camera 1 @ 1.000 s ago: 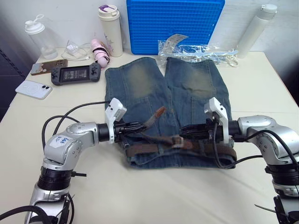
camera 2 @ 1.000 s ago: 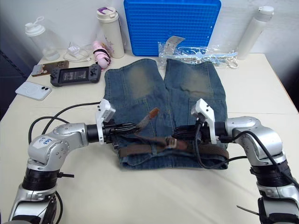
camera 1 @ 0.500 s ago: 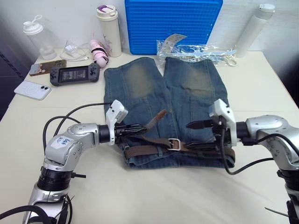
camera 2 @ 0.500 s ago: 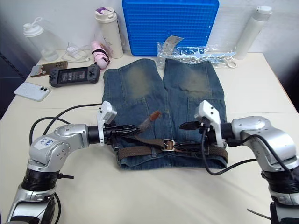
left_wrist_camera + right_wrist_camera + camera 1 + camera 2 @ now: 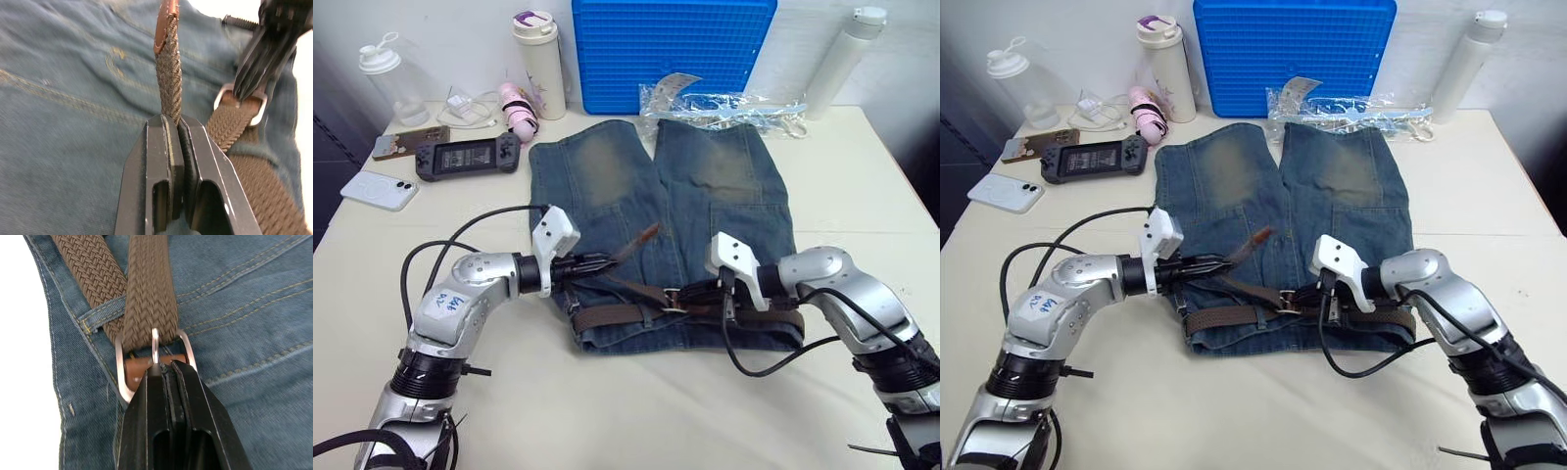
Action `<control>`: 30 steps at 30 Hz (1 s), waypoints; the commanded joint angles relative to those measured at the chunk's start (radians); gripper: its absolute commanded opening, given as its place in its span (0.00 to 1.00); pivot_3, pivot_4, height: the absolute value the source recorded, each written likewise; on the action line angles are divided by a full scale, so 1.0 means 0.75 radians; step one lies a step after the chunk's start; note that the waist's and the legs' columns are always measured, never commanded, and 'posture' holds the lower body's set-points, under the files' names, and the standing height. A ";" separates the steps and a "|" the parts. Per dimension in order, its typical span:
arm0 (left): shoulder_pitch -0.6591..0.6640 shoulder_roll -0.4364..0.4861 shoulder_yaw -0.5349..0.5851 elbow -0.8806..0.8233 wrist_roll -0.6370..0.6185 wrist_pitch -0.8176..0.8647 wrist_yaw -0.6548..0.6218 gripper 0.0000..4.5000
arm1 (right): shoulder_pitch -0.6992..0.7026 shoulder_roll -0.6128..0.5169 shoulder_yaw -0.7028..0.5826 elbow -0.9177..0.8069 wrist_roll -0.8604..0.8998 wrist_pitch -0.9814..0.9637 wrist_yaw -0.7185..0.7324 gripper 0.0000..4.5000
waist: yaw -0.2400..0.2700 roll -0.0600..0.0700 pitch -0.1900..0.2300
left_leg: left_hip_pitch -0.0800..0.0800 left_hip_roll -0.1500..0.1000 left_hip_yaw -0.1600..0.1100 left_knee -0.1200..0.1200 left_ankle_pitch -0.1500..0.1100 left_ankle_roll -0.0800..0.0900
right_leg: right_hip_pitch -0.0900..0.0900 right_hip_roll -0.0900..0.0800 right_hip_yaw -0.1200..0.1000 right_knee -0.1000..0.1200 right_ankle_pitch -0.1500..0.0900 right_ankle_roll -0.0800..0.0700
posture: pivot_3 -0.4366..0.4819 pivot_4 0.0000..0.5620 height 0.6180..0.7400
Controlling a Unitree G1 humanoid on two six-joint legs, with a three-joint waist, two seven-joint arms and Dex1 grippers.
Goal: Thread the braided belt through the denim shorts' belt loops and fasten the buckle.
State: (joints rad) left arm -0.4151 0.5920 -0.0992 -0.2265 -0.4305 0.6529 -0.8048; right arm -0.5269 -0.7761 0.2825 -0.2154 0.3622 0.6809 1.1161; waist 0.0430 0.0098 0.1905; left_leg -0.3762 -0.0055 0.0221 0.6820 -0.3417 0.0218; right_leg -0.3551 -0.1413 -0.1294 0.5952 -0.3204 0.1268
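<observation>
The denim shorts point(image 5: 666, 225) lie flat in the middle of the table point(image 5: 862, 176), with the waistband toward the near edge and the legs pointing to the far edge. The braided belt point(image 5: 626, 314) runs along the waistband and passes under a belt loop point(image 5: 100, 313).

The left gripper point(image 5: 603, 262) is pinched tight on the loose end of the belt, and that end sticks up off the shorts. The right gripper point(image 5: 697, 291) is closed, with its tips right at the silver buckle point(image 5: 673, 298). I cannot tell if it really holds the buckle.

Along the far edge stand a blue grid board point(image 5: 674, 49), a cream cup point(image 5: 538, 49), a clear bottle point(image 5: 384, 78) and a white bottle point(image 5: 842, 54). A game console point(image 5: 470, 155) and 2 phones point(image 5: 380, 190) lie near the far left corner.
</observation>
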 commanded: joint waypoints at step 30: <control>0.180 0.134 -0.181 0.040 0.429 -0.437 -0.067 0.00 | -0.130 0.147 0.115 0.183 -0.108 -0.127 0.149 0.01 | -0.028 0.000 0.000 | 0.008 0.000 0.010 0.001 0.001 0.001 | -0.004 -0.006 0.004 0.015 0.000 -0.001 | 0.48 0.27 0.61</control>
State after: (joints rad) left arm -0.3025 0.6908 -0.2223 -0.2261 -0.1339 0.3071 -0.8536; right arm -0.6099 -0.6796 0.3513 -0.0717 0.2847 0.5889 1.2127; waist 0.0223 0.0099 0.1902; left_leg -0.3706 -0.0055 0.0296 0.6828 -0.3406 0.0225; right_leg -0.3584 -0.1456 -0.1264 0.6068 -0.3208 0.1261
